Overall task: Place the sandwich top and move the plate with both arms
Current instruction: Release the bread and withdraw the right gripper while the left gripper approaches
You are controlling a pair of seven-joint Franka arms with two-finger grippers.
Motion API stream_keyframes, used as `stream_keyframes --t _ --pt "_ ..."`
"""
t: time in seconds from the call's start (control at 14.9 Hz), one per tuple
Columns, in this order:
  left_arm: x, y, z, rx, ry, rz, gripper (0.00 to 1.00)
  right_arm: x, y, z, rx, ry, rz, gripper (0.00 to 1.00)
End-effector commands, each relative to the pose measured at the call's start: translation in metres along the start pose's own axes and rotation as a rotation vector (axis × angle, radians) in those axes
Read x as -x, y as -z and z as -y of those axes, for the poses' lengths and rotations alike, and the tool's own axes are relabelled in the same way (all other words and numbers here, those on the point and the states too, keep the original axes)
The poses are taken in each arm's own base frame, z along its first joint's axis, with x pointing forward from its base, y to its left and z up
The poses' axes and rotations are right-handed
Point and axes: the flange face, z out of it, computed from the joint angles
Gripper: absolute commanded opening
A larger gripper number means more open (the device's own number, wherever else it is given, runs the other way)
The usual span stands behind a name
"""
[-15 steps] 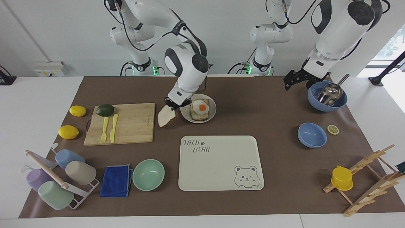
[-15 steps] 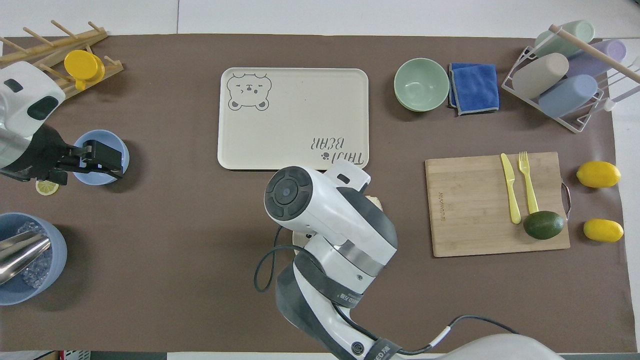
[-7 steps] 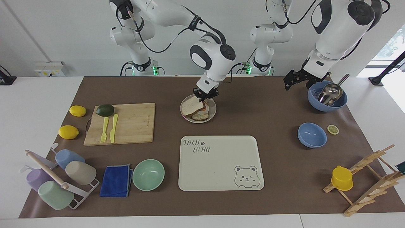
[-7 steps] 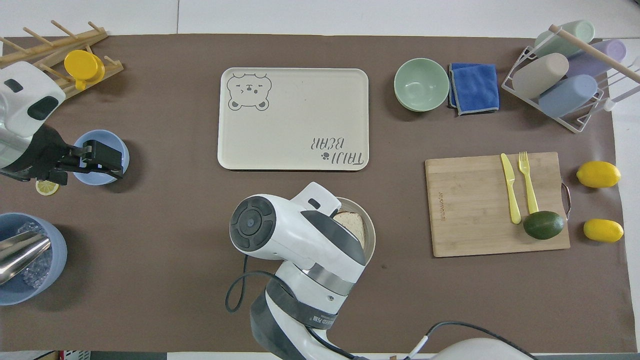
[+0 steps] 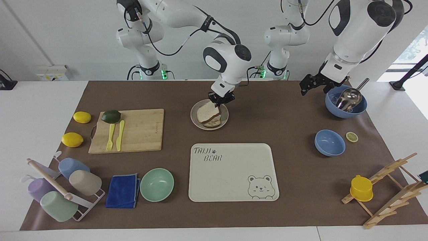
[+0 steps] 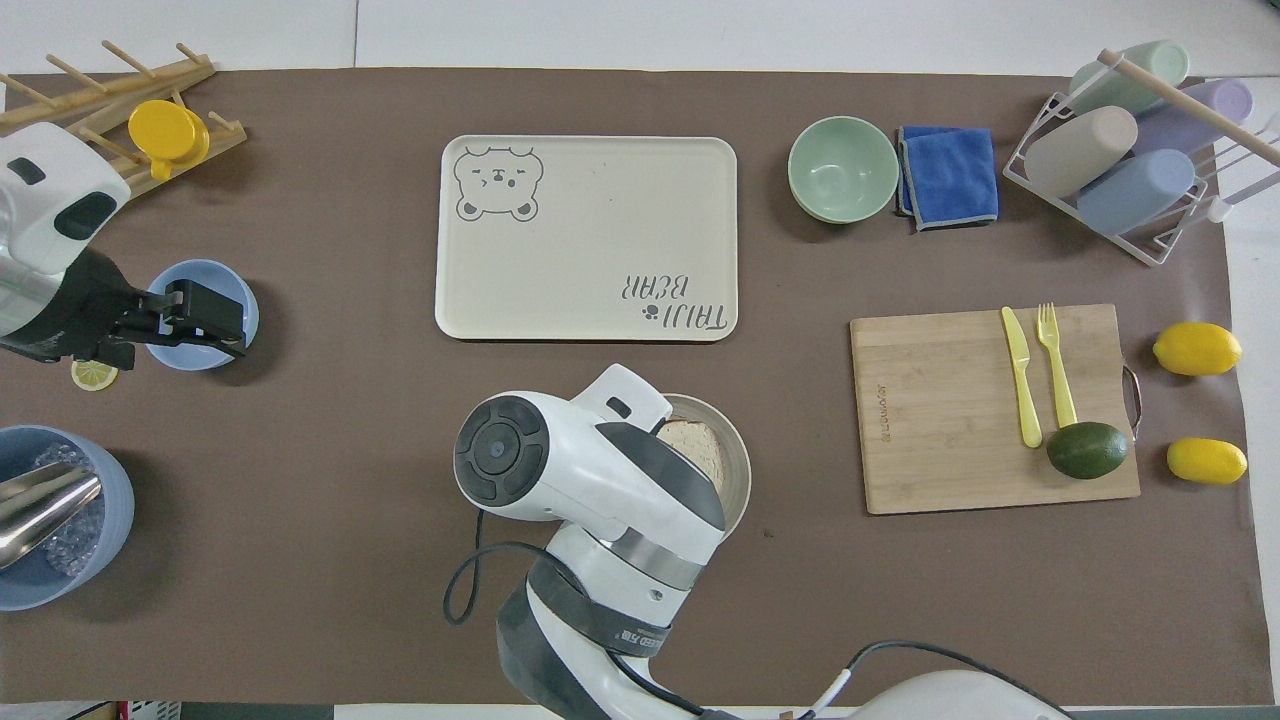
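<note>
The sandwich top (image 5: 207,112), a plain bread slice, leans tilted over the toast on the plate (image 5: 194,117). Its edge toward the left arm's end of the table is raised. My right gripper (image 5: 221,101) is shut on that raised edge, just above the plate. In the overhead view the right arm's wrist covers the gripper and most of the plate (image 6: 742,478); only part of the sandwich top (image 6: 700,447) shows. My left gripper (image 5: 312,87) hangs open and waits beside the large blue bowl; in the overhead view this left gripper (image 6: 225,320) is over the small blue bowl.
The cream bear tray (image 5: 234,172) lies farther from the robots than the plate. A cutting board (image 5: 128,130) with avocado, fork and knife sits toward the right arm's end. A large blue bowl (image 5: 346,102) with a metal scoop and a small blue bowl (image 5: 329,143) sit toward the left arm's end.
My right gripper carried the sandwich top from the mat beside the plate up and over the egg toast, and the egg is now covered. The left arm has not moved.
</note>
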Motion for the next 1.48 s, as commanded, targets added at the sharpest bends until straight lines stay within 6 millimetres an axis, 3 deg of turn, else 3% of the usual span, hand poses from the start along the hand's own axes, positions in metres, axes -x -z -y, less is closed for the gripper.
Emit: stream_keyframes --t 0.0,0.07,0.13,0.4,0.54,0.67,0.87,1.01,1.14,1.28,1.41 --pt "0.004 0.003 0.009 0.006 0.022 -0.014 1.0 -0.009 0.001 0.007 -0.077 -0.035 -0.019 0.36" --pt "0.002 0.005 0.02 0.009 0.045 -0.017 1.0 -0.01 0.0 0.008 -0.086 -0.032 -0.026 0.7" --pt "0.002 0.005 0.023 0.008 0.05 -0.016 1.0 -0.014 -0.003 0.004 -0.089 -0.037 -0.024 0.98" --pt "0.002 0.005 0.023 0.007 0.05 -0.016 1.0 -0.021 0.005 -0.005 -0.108 -0.061 -0.045 1.0" --pt "0.003 0.003 0.018 0.006 0.041 -0.015 1.0 -0.03 0.022 -0.024 -0.124 -0.081 -0.068 1.0" --pt "0.008 -0.001 0.012 0.002 0.033 -0.016 1.0 -0.05 0.043 -0.073 -0.124 -0.107 -0.096 1.0" --pt "0.016 -0.023 -0.014 0.01 0.017 -0.058 1.0 -0.058 0.074 -0.142 -0.099 -0.143 -0.071 1.0" --pt "0.04 -0.058 -0.057 0.018 -0.02 -0.072 1.0 -0.069 0.086 -0.205 -0.128 -0.195 -0.034 1.0" --pt "0.062 -0.099 -0.095 0.028 -0.035 -0.062 1.0 -0.077 0.093 -0.283 -0.201 -0.193 0.015 1.0" --pt "0.07 -0.138 -0.127 0.063 -0.021 -0.062 1.0 -0.076 0.101 -0.358 -0.243 -0.183 0.02 1.0" --pt "0.076 -0.18 -0.154 0.093 -0.038 -0.046 1.0 -0.07 0.102 -0.412 -0.244 -0.235 0.039 1.0"
